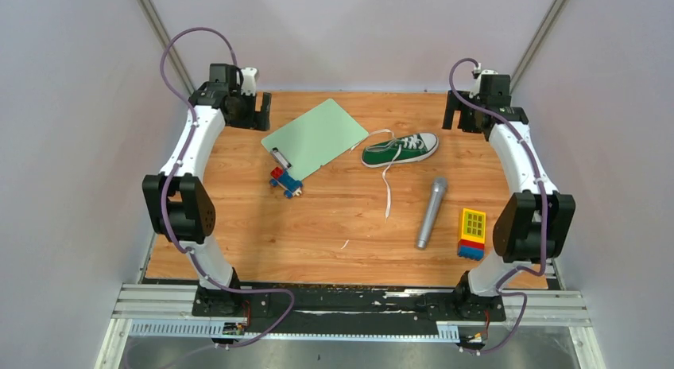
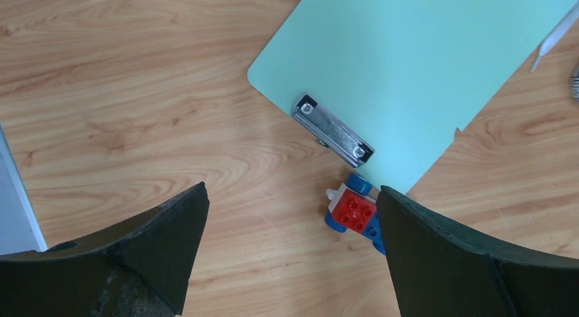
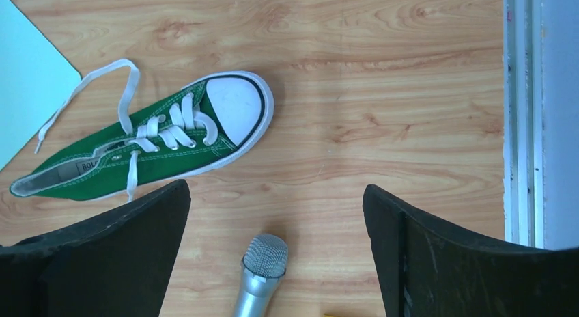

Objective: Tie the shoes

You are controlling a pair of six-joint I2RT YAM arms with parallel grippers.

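Resting on the table [image 1: 334, 226], toward its far right, the green sneaker [image 1: 401, 149] lies untied, toe pointing right. The left hand [image 1: 256, 110] and right hand [image 1: 459, 112] gape apart, empty; each should probably pinch one trailing lace [image 1: 388, 186] near its end.

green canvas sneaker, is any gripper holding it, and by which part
Nothing is held. The left gripper and right gripper stand open, apart from the green canvas sneaker.
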